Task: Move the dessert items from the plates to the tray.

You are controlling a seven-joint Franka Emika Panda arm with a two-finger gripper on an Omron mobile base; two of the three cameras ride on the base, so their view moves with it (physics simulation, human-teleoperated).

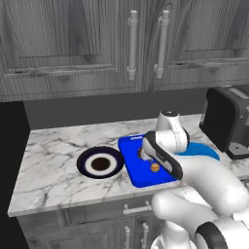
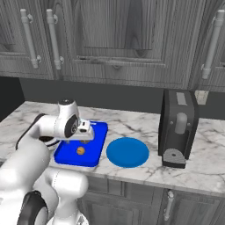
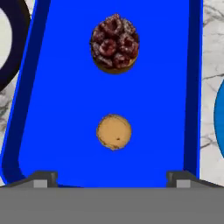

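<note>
On the marble counter (image 1: 53, 160) sits the blue tray (image 1: 133, 168), and both sweets now lie inside it. The tan ball (image 3: 113, 131) rests near the close end of the tray. The dark red berry cake (image 3: 114, 43) rests farther along, and the two sweets are apart, not touching. In the hand view they line up one behind the other down the long way of the tray.

The gripper (image 3: 112, 177) hangs right above the tray with nothing in it. Its two fingers (image 3: 42, 179) are spread wide, one near each long side of the tray. The tan ball lies straight ahead of the gripper, between the two fingers and a bit past them. The berry cake lies farther on in the same line.

The plate with the dark rim (image 1: 100, 163) sits just beside the tray on one side, and it looks bare. The plain blue plate (image 2: 128, 152) sits just beside the tray on the other side, and it looks bare too. A black coffee machine (image 2: 177, 128) stands past the blue plate.

I think the job looks done, since no sweet is left on a plate. The next move likely only needs the hand to lift straight up, so the fingers do not bump the tan ball.
</note>
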